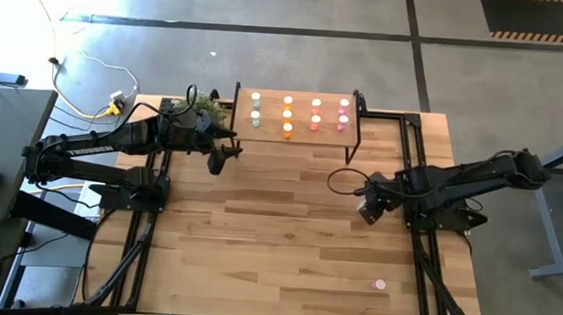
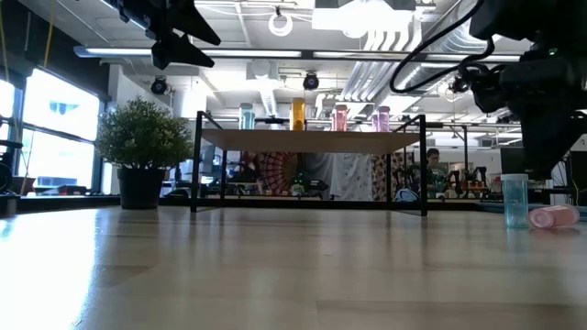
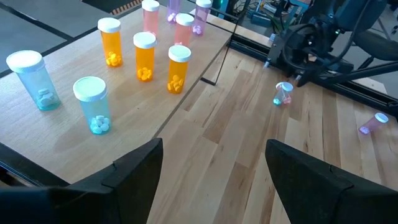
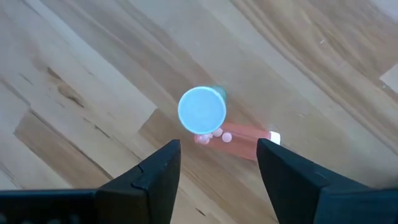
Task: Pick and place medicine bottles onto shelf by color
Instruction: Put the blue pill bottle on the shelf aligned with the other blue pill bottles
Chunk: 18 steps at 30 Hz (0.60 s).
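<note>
From above, the shelf (image 1: 298, 113) stands at the far edge of the tabletop (image 1: 287, 245), near its middle, with medicine bottles (image 1: 287, 116) upright on it in four rows by color: pale green at its left end, then orange, red-pink and pink at its right end. The left gripper (image 1: 226, 155) hangs off the shelf's near-left corner, its fingers apart and holding nothing. The right gripper (image 1: 369, 208) sits toward the table's right edge, pointing down at the boards. One pink bottle (image 1: 380, 284) stands alone close to the near-right corner.

At table level, the shelf (image 2: 312, 140) shows on black legs with bottle tops along it, and a potted plant (image 2: 140, 154) stands to its left. A pale blue-green bottle (image 2: 515, 200) stands upright on the tabletop below the right arm, and a pink bottle (image 2: 553, 216) lies on its side just beside it.

The left wrist camera shows its fingers (image 3: 127, 171) spread wide over bare wood at the shelf's edge, with pale green (image 3: 93, 104) and orange bottles (image 3: 144, 56) upright on the shelf.

The right wrist camera looks straight down: the right gripper (image 4: 219, 163) is spread and gripping nothing, above the white cap of the upright bottle (image 4: 201, 110), with a red-pink bottle (image 4: 239, 133) lying on its side against it.
</note>
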{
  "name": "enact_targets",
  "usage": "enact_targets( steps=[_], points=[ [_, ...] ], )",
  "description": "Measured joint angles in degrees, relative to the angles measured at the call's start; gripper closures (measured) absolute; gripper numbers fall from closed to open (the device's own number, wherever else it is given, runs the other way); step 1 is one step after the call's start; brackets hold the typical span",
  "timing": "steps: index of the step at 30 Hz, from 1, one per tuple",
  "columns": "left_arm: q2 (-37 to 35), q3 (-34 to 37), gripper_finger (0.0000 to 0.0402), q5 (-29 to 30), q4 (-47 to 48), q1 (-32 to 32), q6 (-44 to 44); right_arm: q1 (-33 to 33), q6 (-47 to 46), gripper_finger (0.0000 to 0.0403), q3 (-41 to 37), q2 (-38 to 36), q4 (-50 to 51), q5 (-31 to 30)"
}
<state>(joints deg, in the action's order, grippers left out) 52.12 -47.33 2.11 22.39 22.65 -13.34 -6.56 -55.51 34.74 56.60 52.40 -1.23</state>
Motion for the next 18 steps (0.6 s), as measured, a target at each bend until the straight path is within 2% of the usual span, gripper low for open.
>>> enact_targets(
  steps=[7, 18],
  points=[
    [0.0, 0.0, 0.0126, 0.0, 0.0, 0.0, 0.0, 1.4, 0.0, 0.0175, 0.0, 0.0, -3.0, -0.2],
    [0.0, 0.0, 0.0126, 0.0, 0.0, 0.0, 0.0, 1.5, -1.0, 0.0174, 0.0, 3.4, -4.8, -2.2]
  ],
)
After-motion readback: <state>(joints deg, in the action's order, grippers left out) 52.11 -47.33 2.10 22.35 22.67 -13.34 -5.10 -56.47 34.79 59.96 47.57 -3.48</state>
